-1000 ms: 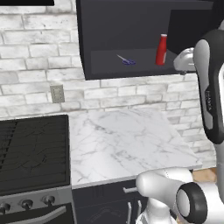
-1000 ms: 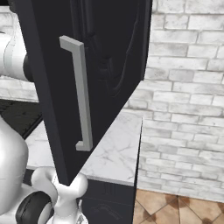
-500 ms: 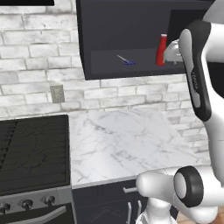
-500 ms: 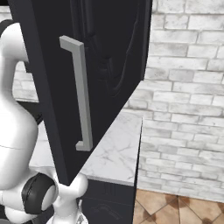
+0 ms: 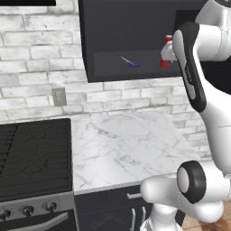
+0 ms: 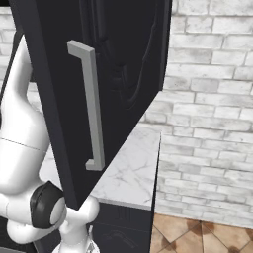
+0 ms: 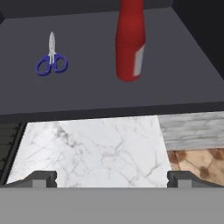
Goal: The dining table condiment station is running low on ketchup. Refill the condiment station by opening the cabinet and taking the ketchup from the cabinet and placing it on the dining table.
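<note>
The black cabinet (image 5: 135, 40) stands open, its ornate door (image 6: 128, 74) with the silver bar handle (image 6: 92, 106) swung out to the right. The red ketchup (image 7: 129, 41) stands upright on the cabinet shelf, right of centre. In the left base view my hand covers part of the ketchup (image 5: 165, 61). My gripper (image 7: 111, 178) is open and empty, its fingertips (image 7: 41, 178) wide apart, just outside the shelf's front edge and short of the bottle. The dining table is out of view.
Blue-handled scissors (image 7: 51, 63) lie on the shelf left of the bottle. Below the cabinet lies a white marble counter (image 5: 122, 149), with a black stove (image 5: 31, 158) to its left and a brick wall (image 6: 212, 99) behind.
My arm has swung left toward the open cabinet. The hand now sits in front of the ketchup, and it covers part of the bottle.
</note>
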Robot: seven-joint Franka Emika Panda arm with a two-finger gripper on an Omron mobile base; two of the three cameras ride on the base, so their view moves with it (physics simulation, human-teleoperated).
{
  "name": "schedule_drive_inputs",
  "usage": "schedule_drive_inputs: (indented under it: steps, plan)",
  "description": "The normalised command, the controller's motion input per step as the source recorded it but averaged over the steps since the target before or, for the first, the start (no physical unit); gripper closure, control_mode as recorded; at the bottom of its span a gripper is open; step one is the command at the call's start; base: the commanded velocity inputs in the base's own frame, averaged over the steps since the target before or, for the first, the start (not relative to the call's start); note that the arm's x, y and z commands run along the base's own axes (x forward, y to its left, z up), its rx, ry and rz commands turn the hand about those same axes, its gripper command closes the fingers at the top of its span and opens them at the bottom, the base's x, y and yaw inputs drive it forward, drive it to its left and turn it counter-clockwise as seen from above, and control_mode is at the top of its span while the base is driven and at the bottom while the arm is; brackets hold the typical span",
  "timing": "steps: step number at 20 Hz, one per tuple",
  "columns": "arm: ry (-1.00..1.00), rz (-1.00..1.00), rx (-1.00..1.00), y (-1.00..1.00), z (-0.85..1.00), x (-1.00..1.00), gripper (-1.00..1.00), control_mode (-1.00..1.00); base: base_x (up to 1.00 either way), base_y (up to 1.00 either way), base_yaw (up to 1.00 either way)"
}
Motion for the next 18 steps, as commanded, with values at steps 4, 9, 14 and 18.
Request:
schedule_drive_inputs:
  steps: [4,9,14,18]
  plan:
    - [-0.02,0.00,0.00,-0.14,-0.02,0.41,-1.00,-1.00,0.00,0.00,0.00]
    - [-0.01,0.00,0.00,-0.20,0.00,0.37,-1.00,-1.00,0.00,0.00,0.00]
    - [0.00,0.00,0.00,0.00,-0.02,0.40,-1.00,-1.00,0.00,0.00,0.00]
    - [0.00,0.00,0.00,0.00,-0.14,0.37,-1.00,-1.00,0.00,0.00,0.00]
